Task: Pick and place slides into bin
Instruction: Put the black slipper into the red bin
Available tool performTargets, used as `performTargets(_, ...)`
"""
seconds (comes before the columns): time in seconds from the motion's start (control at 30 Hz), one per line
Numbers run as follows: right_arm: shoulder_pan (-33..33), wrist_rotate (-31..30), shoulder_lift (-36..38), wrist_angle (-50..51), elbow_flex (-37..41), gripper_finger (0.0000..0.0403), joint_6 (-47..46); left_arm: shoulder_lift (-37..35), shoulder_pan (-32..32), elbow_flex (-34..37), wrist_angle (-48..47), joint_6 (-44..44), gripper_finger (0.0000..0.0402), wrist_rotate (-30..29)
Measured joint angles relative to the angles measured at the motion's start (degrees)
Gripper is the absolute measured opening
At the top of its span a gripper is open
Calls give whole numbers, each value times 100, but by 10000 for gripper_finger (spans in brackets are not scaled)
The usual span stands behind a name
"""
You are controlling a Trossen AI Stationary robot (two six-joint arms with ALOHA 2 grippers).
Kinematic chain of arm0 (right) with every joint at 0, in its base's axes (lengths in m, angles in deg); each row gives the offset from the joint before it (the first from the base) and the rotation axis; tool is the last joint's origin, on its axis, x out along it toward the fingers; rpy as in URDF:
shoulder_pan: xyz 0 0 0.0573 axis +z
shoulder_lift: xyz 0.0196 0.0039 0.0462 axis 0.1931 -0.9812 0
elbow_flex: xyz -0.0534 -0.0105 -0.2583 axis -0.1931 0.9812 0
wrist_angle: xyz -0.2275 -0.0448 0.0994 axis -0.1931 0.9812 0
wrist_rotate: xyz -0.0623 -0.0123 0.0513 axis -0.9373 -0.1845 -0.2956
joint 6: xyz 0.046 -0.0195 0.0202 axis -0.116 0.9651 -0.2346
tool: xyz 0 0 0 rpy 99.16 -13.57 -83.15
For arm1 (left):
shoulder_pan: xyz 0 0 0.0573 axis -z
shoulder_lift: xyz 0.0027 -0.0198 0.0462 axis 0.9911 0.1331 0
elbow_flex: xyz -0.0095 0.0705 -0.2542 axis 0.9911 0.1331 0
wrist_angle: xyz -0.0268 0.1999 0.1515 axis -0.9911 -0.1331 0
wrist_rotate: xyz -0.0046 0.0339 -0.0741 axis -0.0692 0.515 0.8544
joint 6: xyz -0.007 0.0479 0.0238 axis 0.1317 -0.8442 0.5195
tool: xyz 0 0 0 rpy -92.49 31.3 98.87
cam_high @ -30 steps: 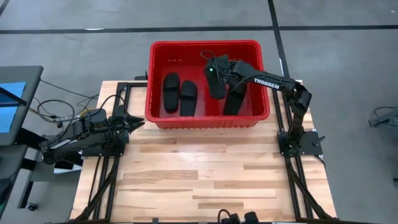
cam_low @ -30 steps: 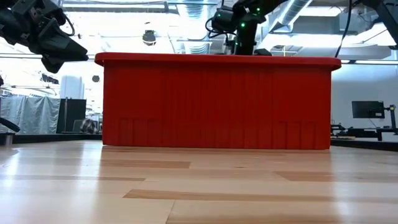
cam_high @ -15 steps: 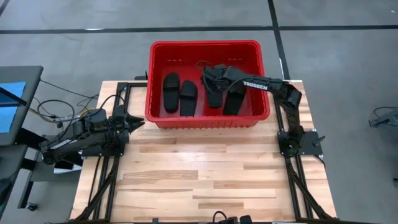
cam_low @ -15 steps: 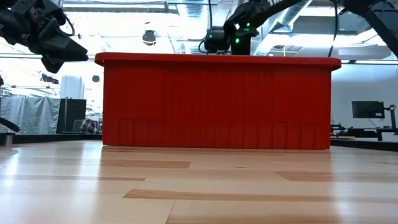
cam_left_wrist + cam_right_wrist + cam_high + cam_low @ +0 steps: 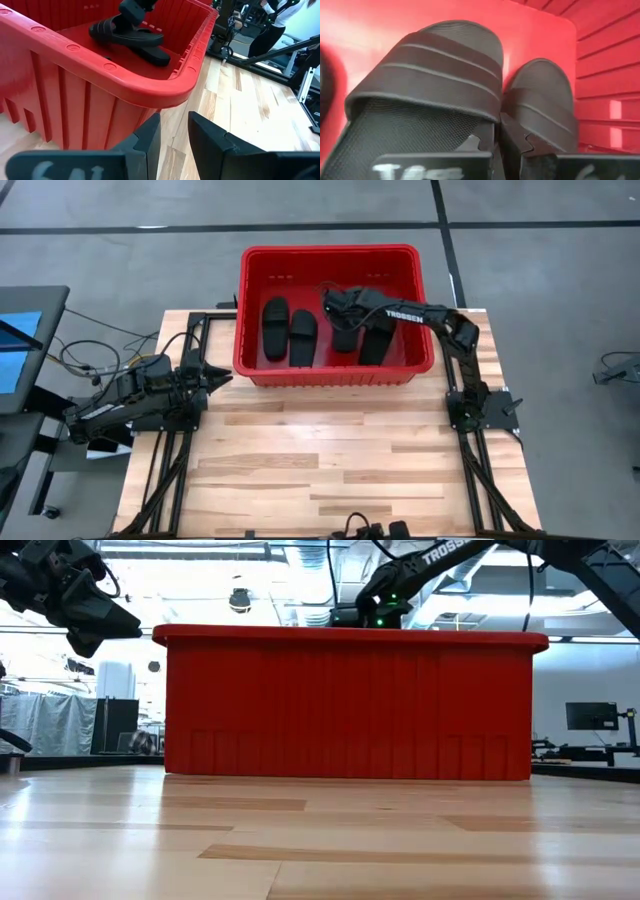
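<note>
The red bin (image 5: pixel 335 372) stands at the table's far middle. Inside it lie several black slides: two side by side at the left (image 5: pixel 275 330) (image 5: pixel 303 338) and one at the right (image 5: pixel 378 340). My right gripper (image 5: pixel 337 308) reaches down into the bin, shut on another slide (image 5: pixel 346 335) next to the right one (image 5: pixel 540 100). My left gripper (image 5: pixel 222 377) hangs open just off the bin's near left corner (image 5: pixel 165 95), with nothing between its fingers. My right gripper pinches the slide's wide strap at its side edge (image 5: pixel 490 117), where the strap comes down to the sole, between its two fingers. The fingers (image 5: pixel 482 140) slant down from the table's right side. The slide is low in the bin, sole down, beside the other slide.
The bin's tall near wall (image 5: pixel 350 705) hides its inside from the low view. Bare wooden tabletop (image 5: pixel 330 450) stretches from the bin to the near edge. A person stands in the room beyond the table (image 5: pixel 275 20).
My right gripper has sunk from above the bin's rim down into the bin, tipping further downward. The slide it holds has come down with it and now sits beside the right-hand slide.
</note>
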Motion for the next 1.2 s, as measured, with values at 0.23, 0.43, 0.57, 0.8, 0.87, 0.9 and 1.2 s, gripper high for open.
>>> performTargets(0.23,-115,-7,15,149,0,0,147,0,1,1,-1,0,89,0)
performTargets(0.43,-141,-16,15,142,0,0,166,0,0,0,-1,1,89,0)
performTargets(0.57,-172,-5,13,141,0,0,206,0,0,0,-1,1,89,0)
performTargets(0.8,-173,90,12,76,0,3,334,0,0,0,1,1,89,0)
performTargets(0.87,-173,116,10,67,0,12,428,0,0,0,-1,1,89,2)
performTargets(0.9,-173,131,10,54,0,17,475,0,2,0,-1,1,89,0)
performTargets(1.2,-173,144,8,-25,0,50,501,0,1,0,0,1,89,0)
